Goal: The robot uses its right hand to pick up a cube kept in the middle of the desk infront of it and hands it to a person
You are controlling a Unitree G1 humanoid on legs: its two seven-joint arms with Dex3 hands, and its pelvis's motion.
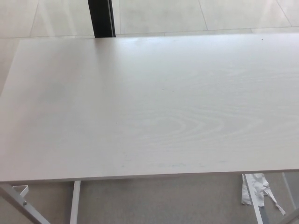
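Note:
The white wood-grain desk (154, 102) fills most of the head view. No cube shows on it. Neither of my hands nor any part of my arms is in the picture, and no person is in sight.
A black post (101, 17) stands on the tiled floor behind the desk's far edge. White desk legs (74, 201) show under the near edge at the left. A crumpled white scrap (257, 187) lies on the floor at the lower right.

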